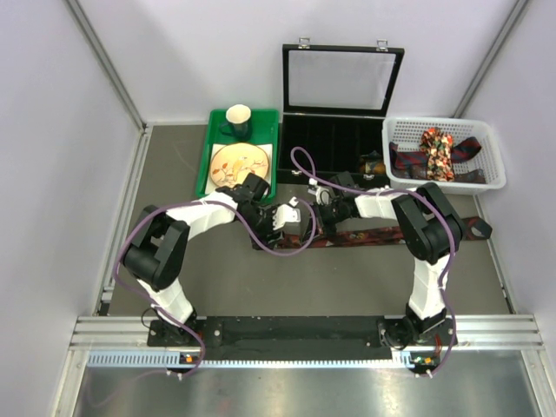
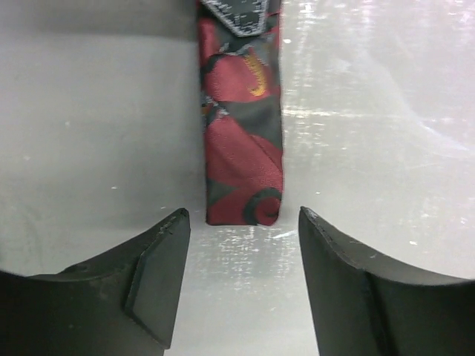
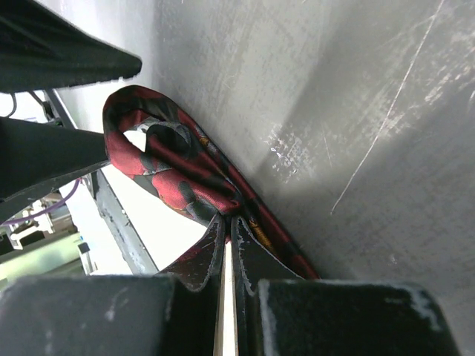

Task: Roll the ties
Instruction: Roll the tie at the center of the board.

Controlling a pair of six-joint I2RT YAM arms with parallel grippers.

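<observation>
Left wrist view: the left fingers (image 2: pixel 156 289) stand open, either side of the tie (image 2: pixel 243 148) end, flat on the counter (image 1: pixel 261 287) near the black case (image 1: pixel 287 148). The right fingers (image 3: pixel 249 259) pinch the tie tight. Rolling looks barely started; next, grab that end.

I find no text, number or brand that I can read; the grey label (image 2: pixel 236 15) on the tie (image 2: pixel 243 148) is cut off, illegible.

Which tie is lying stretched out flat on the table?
The dark maroon patterned necktie, stretched along the grey table. The ties in the white plastic basket, one bright floral, are bunched up.
</observation>
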